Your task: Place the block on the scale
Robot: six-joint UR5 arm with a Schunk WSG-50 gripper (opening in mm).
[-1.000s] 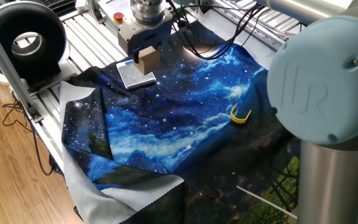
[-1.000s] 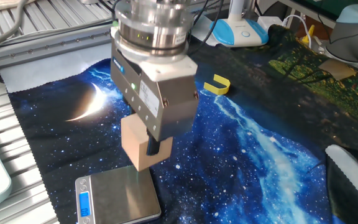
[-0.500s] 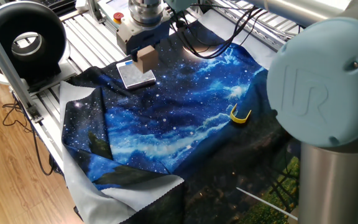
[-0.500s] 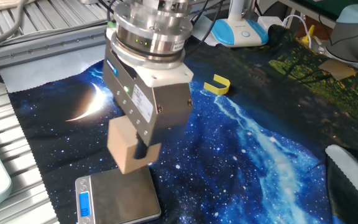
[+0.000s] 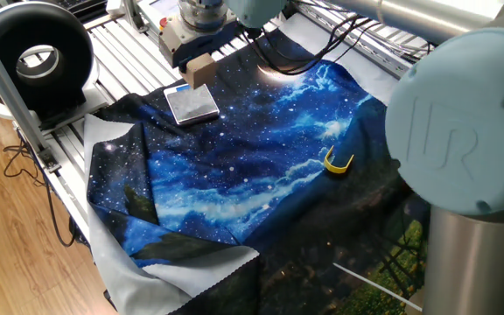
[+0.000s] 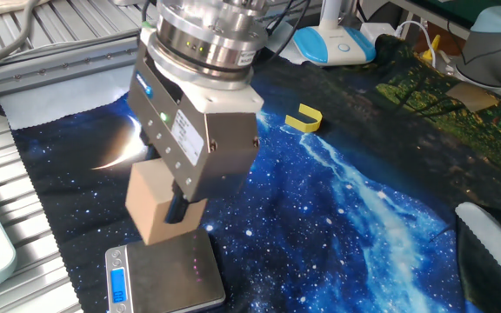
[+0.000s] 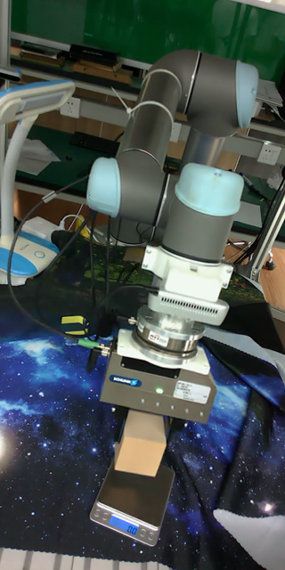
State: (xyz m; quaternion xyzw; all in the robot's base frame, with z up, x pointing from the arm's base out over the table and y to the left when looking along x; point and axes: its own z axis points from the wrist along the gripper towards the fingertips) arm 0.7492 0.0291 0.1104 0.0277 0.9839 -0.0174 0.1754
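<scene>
The tool (image 6: 179, 211) is gripping the wooden block (image 6: 153, 203), holding it tilted just above the scale (image 6: 165, 276). A yellow clip (image 6: 303, 119) is lying well apart on the starry cloth (image 6: 364, 200).

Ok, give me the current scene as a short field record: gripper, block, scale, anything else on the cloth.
gripper: shut on the block, above the scale
block: held clear of the platform, not yet set down
scale: flat on the starry cloth, platform bare, blue strip toward the cloth's edge
yellow clip: on the cloth, well away from the scale
task state: block not yet on scale
</scene>
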